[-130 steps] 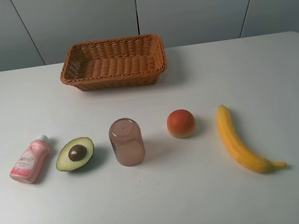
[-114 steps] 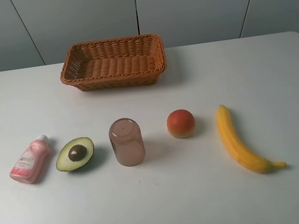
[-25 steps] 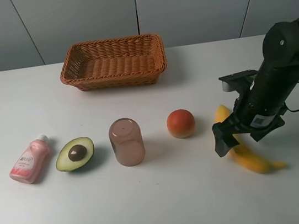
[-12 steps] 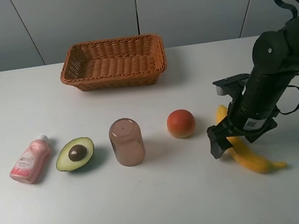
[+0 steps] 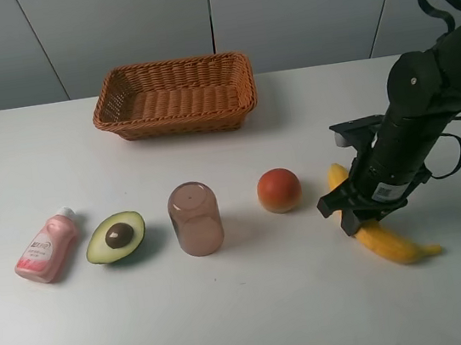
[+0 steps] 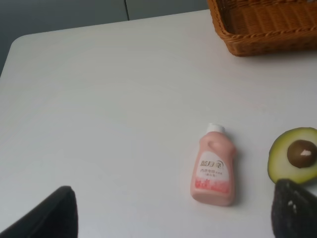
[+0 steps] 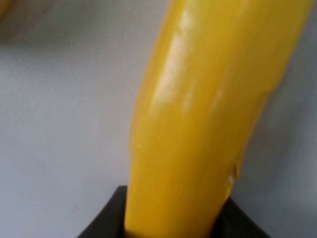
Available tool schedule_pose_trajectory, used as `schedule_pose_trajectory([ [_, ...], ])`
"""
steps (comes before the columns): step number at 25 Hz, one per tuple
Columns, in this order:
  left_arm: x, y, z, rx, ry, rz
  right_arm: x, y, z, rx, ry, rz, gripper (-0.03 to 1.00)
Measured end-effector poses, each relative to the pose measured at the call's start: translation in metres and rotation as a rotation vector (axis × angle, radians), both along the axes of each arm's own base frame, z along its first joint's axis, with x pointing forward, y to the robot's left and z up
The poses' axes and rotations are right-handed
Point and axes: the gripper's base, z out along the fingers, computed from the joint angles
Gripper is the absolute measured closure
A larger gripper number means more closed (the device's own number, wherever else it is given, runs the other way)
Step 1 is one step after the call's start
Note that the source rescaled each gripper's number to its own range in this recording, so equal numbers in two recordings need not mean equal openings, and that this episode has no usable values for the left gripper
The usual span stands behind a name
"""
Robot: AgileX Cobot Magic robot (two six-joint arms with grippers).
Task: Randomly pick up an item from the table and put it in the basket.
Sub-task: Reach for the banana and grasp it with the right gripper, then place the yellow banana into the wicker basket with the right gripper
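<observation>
From here the banana (image 7: pixel 188 114) shows smooth, glossy yellow skin with bright highlights. The table (image 5: pixel 249 307) reads as smooth matte white. The basket (image 5: pixel 174 97) is rough brown woven wicker. The tumbler (image 5: pixel 195 219) looks like translucent plastic and the pink bottle (image 6: pixel 214 166) like faintly shiny plastic.

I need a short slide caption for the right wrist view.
Right gripper closed around a yellow banana lying on the white table.

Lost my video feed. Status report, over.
Left gripper open, pink bottle in its view. Right gripper astride banana, grip unconfirmed. Banana on table. Peach nearby, not touching.
</observation>
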Motion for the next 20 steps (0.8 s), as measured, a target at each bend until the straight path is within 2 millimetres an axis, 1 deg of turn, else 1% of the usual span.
schedule_pose_trajectory([
  [14,0.000,0.000,0.000,0.000,0.000,0.000,0.000,0.000,0.001,-0.002,0.014,-0.001,0.96],
  [17,0.000,0.000,0.000,0.000,0.000,0.000,0.002,0.000,0.012,-0.013,0.031,0.029,0.96],
  [20,0.000,0.000,0.000,0.000,0.000,0.000,0.014,0.002,0.045,-0.008,-0.048,0.069,0.96],
])
